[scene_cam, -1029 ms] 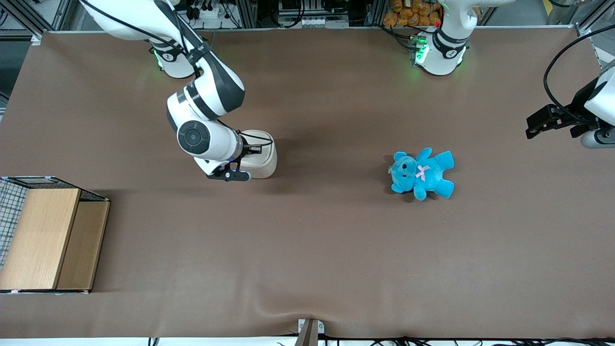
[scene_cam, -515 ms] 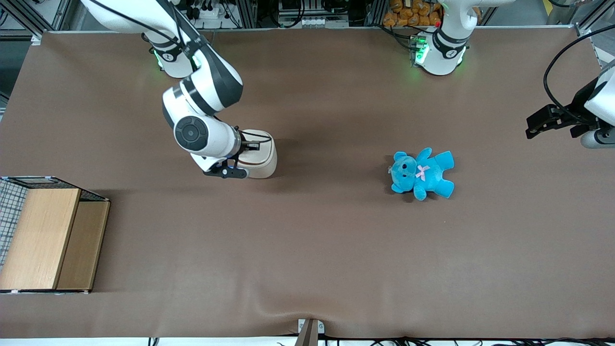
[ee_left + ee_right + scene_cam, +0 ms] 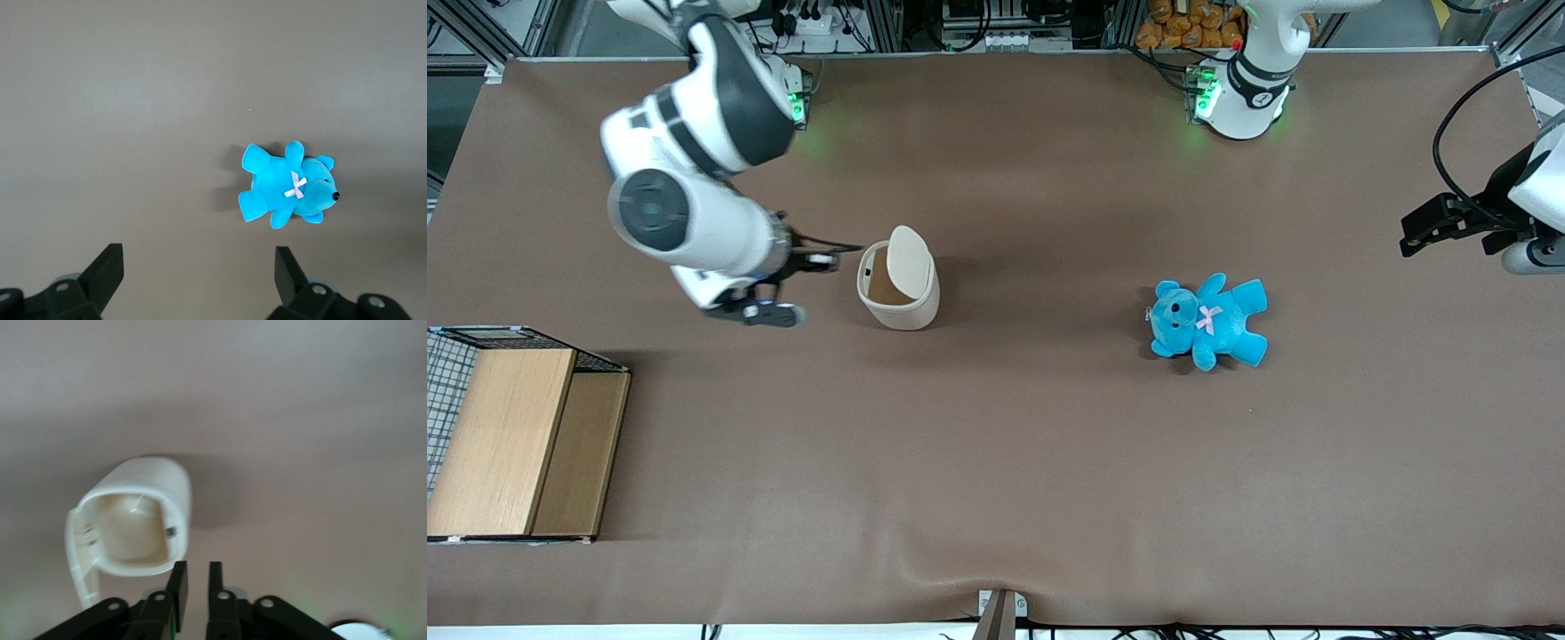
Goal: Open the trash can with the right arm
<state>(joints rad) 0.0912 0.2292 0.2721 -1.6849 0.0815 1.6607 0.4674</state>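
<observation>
The trash can is a small cream-white bin standing mid-table. Its flat lid is swung up and the tan inside shows. In the right wrist view the trash can shows its open mouth, with the lid hanging off one side. The right arm is large and white with dark joint bands. Its black gripper is beside the can, a short way off toward the working arm's end, touching nothing. Its fingers stand close together with a thin gap and hold nothing; the gripper is just outside the can's rim.
A blue teddy bear lies toward the parked arm's end of the table, and shows in the left wrist view. A wooden box with wire mesh stands at the working arm's end, nearer the front camera.
The right arm has pulled away from above the trash can toward its own end of the table. The lid, flat before, now stands raised and the tan inside shows.
</observation>
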